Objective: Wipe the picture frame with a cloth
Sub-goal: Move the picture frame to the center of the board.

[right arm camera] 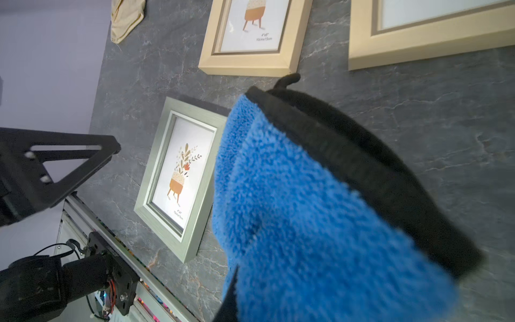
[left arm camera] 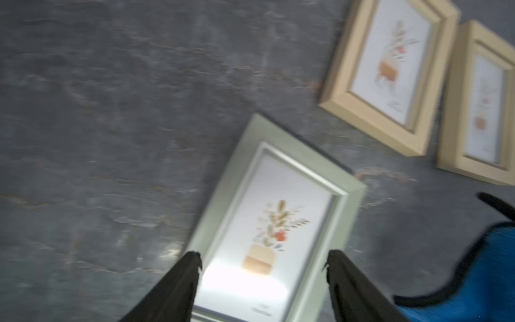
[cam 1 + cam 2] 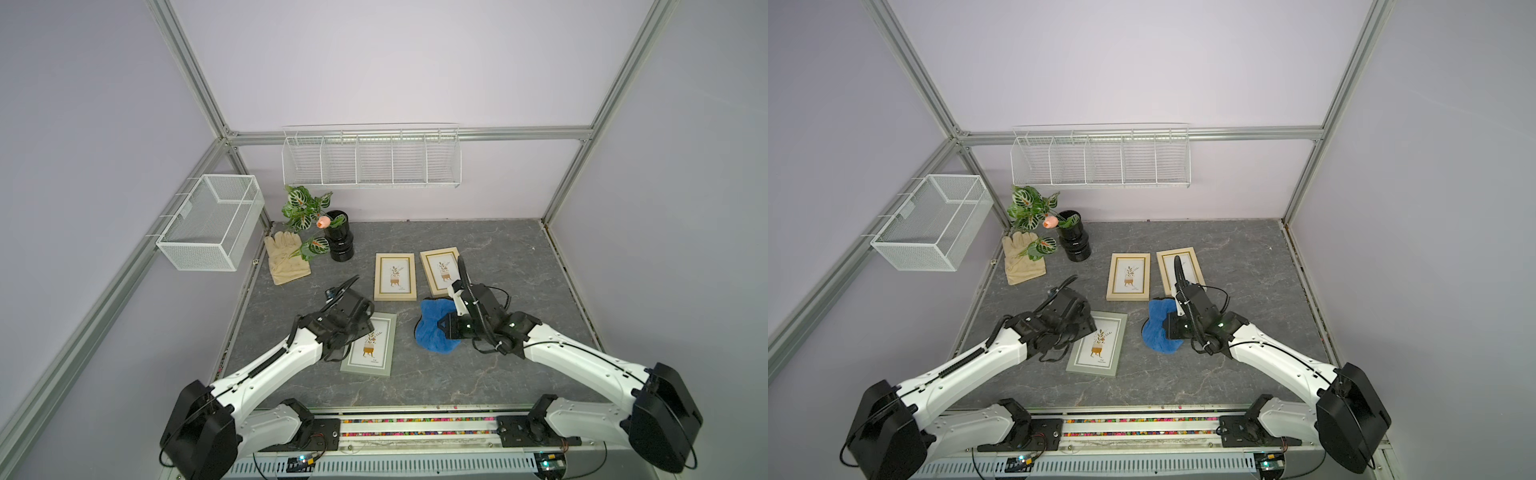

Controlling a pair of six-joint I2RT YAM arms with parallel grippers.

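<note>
The right pincer [image 3: 448, 326] is clamped on the blue cloth [image 1: 292, 223]. The cloth hangs bunched from it over the desk [image 3: 498, 257], with its black hem and small loop turned toward the middle wooden frame [image 3: 395, 276] and the right wooden frame [image 3: 440, 268]. In both top views the cloth is just beside the grey-green picture frame [image 3: 370, 345], to its right and clear of its glass. That frame lies flat and face up near the desk's front edge. The left pincer [image 2: 263, 262] hovers over the frame's far left corner, jaws spread wide and holding nothing. A beige glove [image 3: 286, 257] and a black vase [image 3: 338, 243] sit in the far left corner.
</note>
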